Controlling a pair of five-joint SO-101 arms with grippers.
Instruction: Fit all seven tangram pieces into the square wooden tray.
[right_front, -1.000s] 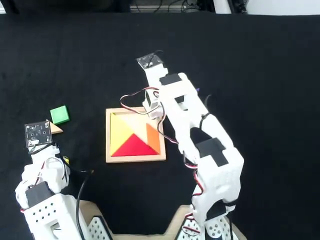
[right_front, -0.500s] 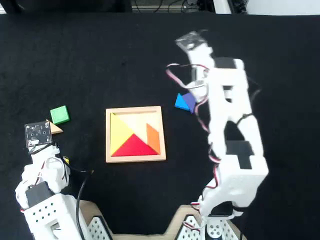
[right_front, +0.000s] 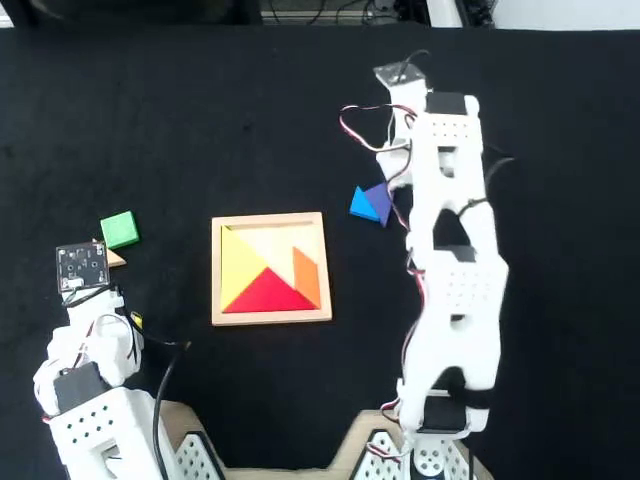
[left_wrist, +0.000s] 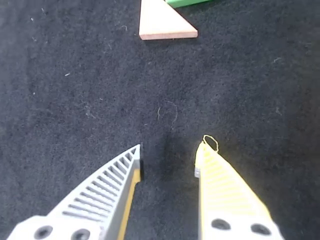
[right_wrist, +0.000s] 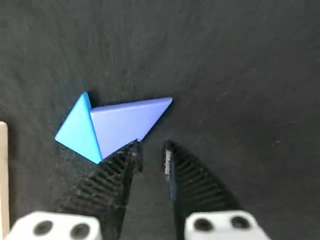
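Over the last second the right arm (right_front: 450, 250) has swung away from the far right corner of the square wooden tray (right_front: 271, 318) and now stretches straight out over the black tabletop (right_front: 180, 120) well to the tray's right, while the left arm (right_front: 85, 350) has barely shifted. The right hand (right_wrist: 151, 152) points down at the cloth with its jaws only a narrow gap apart and nothing between them. One of its fingertips (right_wrist: 134, 150) sits right at the near edge of the purple triangle (right_wrist: 127, 120), though whether it touches cannot be told. The blue triangle (right_wrist: 79, 129) lies just ahead and to that same side of the hand, pressed edge to edge against the purple one. Past the blue piece, farther from the hand, a strip of the tray's rim shows. From above, the blue triangle (right_front: 363, 203) and purple triangle (right_front: 381, 203) lie near the tray's far right corner, clear of its rim. Three pieces lie inside the tray: a yellow triangle (right_front: 240, 272), a red triangle (right_front: 268, 293) and an orange piece (right_front: 307, 275). The left hand (left_wrist: 169, 150) hangs over bare cloth with its jaws a bit under half open and holding nothing. Well ahead of its fingertips lies a tan triangle (left_wrist: 164, 22), and just beyond that, touching it or nearly so, is the green square (left_wrist: 187, 2); both are well apart from the tray.
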